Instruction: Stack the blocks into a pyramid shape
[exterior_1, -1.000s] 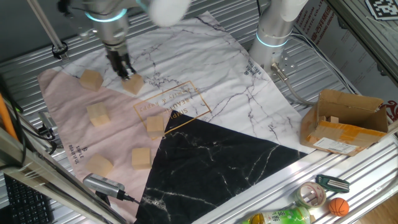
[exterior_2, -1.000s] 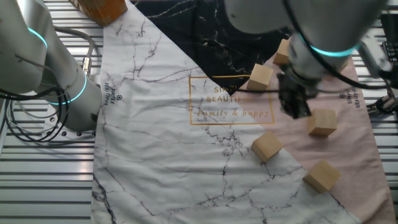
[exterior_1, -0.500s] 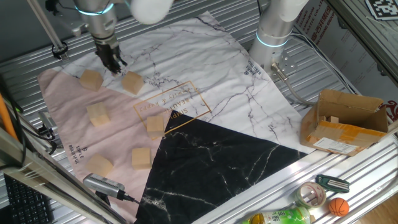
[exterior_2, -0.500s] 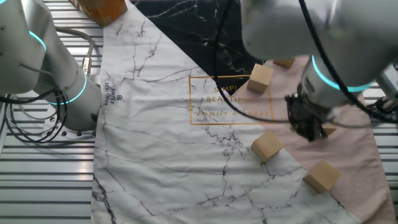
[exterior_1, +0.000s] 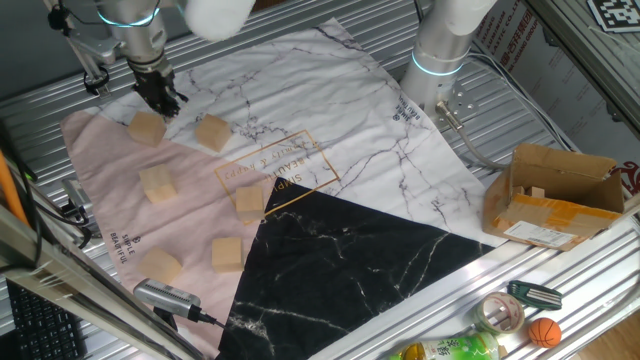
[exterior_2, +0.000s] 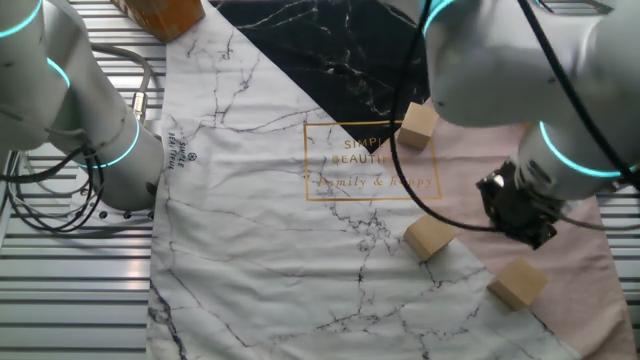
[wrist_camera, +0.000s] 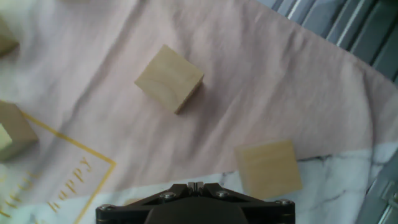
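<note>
Hand view, looking down on pink cloth. Wooden block upper centre, sharp, turned at angle, lying on pink. Second block lower right, blurred, sitting where pink meets white marble-print strip. Third block at left edge, partly cut off, beside gold line and lettering "happy". Dark gripper body along bottom edge; closed fingertips visible at centre. Grey metal slats top right corner.
</note>
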